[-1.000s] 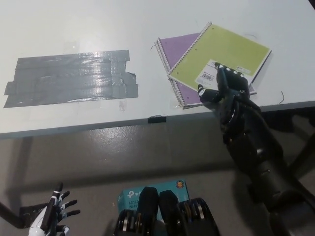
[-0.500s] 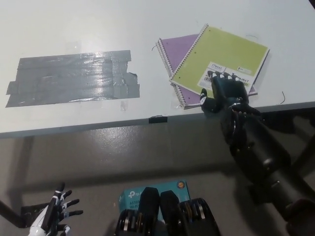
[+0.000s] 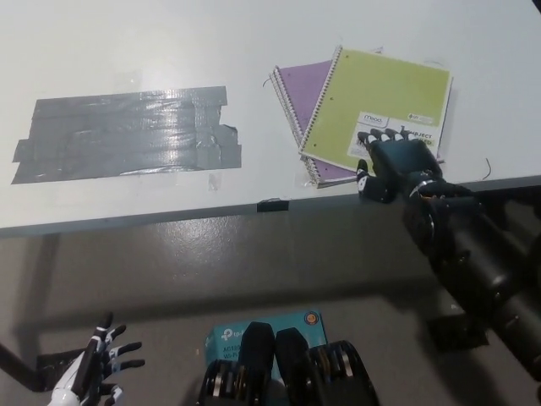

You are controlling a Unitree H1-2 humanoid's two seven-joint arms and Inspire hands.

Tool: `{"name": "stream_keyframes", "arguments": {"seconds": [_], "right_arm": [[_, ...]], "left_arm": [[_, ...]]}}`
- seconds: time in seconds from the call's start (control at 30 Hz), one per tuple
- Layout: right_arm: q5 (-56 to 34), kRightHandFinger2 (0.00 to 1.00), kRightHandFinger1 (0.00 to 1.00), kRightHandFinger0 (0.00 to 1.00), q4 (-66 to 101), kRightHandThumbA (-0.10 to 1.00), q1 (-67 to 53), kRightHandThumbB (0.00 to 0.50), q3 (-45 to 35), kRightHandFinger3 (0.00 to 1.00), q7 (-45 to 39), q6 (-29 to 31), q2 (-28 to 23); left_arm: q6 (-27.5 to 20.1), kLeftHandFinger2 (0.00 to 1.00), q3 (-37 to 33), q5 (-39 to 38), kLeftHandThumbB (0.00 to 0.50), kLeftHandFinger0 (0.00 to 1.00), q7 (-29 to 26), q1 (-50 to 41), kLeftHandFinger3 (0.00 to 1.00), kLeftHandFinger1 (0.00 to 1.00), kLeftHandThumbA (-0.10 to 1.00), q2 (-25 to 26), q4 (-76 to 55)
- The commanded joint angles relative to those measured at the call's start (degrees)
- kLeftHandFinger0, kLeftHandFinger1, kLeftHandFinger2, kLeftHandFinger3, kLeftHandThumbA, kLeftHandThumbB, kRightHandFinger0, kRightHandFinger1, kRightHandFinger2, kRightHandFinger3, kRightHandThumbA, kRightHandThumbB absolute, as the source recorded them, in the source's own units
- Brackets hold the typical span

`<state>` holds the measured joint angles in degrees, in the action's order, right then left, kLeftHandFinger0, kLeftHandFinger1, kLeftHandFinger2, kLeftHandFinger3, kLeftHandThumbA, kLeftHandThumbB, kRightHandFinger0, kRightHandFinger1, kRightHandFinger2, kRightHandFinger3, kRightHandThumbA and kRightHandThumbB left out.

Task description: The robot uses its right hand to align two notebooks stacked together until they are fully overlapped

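Note:
A lime green spiral notebook [image 3: 380,106] lies on top of a purple spiral notebook [image 3: 302,89] near the white table's front right edge. The green one sits shifted to the right and turned slightly, so a strip of purple shows along its left side and lower corner. My black right hand [image 3: 395,162] rests flat on the green notebook's near edge, fingers spread on the cover, holding nothing. My white left hand [image 3: 93,372] hangs low at the picture's bottom left, fingers apart, far from the table.
A wide patch of grey tape [image 3: 127,133] covers the table's left half. The table's front edge [image 3: 169,216] runs across the middle, with a small black clip [image 3: 270,205]. A teal box [image 3: 254,334] lies on the floor below.
The right hand has slid right and turned the green notebook counter-clockwise, bringing it closer to square with the purple one. The left hand has stayed put.

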<state>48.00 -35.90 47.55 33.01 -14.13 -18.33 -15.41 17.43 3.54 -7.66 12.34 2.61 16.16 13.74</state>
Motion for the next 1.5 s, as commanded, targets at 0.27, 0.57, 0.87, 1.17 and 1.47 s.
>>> {"name": "stream_keyframes", "arguments": {"seconds": [0.27,0.57,0.87,1.17,1.47], "right_arm": [[-1.10,1.00,1.00,1.00,-0.77,1.00,-6.14,0.500,5.26,1.00,-4.11,11.48,-2.36],[-0.73,1.00,1.00,1.00,0.16,1.00,-6.66,0.500,6.27,1.00,-3.30,14.61,-6.35],[2.90,1.00,1.00,1.00,-0.92,1.00,-3.20,0.499,8.76,1.00,-2.04,19.95,-11.17],[6.47,1.00,1.00,1.00,-3.34,1.00,0.69,0.493,11.96,1.00,0.77,24.11,-13.42],[10.55,1.00,1.00,1.00,-5.54,1.00,4.14,0.496,15.63,1.00,5.45,26.88,-12.30]], "left_arm": [[-3.28,0.81,0.52,0.30,0.500,0.62,1.06,0.26,1.00,0.72,1.00,1.40,0.04],[-3.30,0.78,0.73,0.09,0.500,0.60,1.16,0.26,1.00,0.72,1.00,1.25,0.01],[-2.95,0.79,0.46,0.52,0.500,0.64,0.98,0.10,1.00,0.74,1.00,1.25,-0.69],[-2.55,0.78,0.39,0.62,0.500,0.67,1.15,0.74,1.00,0.74,1.00,1.57,-0.99],[-3.14,0.78,-0.07,1.01,0.500,0.68,1.37,0.45,1.00,0.76,1.00,1.59,-1.14]]}}
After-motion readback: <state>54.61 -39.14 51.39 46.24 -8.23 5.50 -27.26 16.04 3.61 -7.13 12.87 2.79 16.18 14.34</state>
